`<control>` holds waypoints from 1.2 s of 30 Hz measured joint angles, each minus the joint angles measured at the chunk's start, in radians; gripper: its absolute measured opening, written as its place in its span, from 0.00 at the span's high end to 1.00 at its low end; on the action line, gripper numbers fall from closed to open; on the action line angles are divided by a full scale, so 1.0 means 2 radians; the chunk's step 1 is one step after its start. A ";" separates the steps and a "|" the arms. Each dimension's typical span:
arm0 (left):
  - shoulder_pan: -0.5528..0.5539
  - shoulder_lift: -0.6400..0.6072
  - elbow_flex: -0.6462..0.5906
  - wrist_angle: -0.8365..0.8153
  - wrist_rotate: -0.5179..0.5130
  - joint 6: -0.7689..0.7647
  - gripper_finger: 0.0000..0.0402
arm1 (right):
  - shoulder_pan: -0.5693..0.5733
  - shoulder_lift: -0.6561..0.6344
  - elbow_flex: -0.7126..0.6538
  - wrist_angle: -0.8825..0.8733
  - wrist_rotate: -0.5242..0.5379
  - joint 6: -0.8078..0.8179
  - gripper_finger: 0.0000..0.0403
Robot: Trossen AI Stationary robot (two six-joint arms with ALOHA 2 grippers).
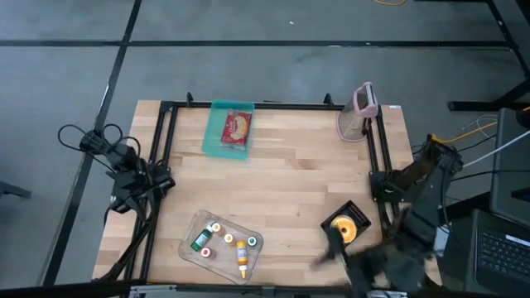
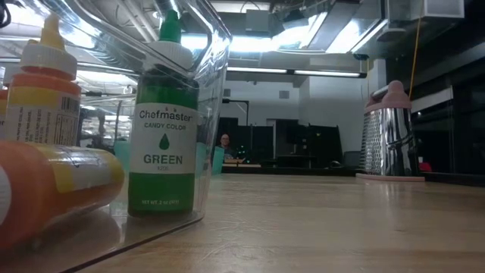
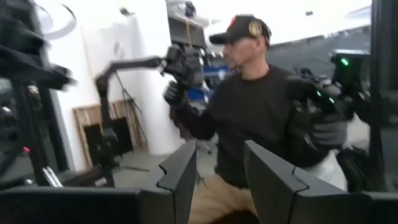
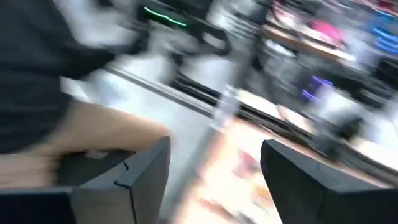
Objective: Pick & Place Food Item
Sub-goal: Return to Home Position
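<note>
Beside the basket at the desk's near right corner, the empty, spread right gripper is already lifted clear; the part-open left gripper is held over the left side.

Grater, teal tray — clear bin of bottles

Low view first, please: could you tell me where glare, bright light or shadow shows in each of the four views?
Low view: ceiling strip lights blaze overhead and glint off the clear tray wall and the steel grater. Left wrist view: a bright white backdrop glares behind the person. High view: even light, only soft shadows on the table. Right wrist view: no distinct glare.
</note>
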 joint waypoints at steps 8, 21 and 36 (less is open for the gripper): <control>0.000 0.000 0.000 -0.039 0.023 0.026 0.67 | -0.068 -0.106 -0.155 0.103 -0.193 -0.071 0.39; 0.000 0.000 -0.039 -0.053 -0.022 0.039 0.67 | -0.114 -0.436 -0.655 0.442 -0.204 -0.065 0.39; -0.017 0.006 -0.106 0.042 -0.128 0.021 0.67 | -0.110 -0.472 -0.772 0.521 -0.221 -0.021 0.39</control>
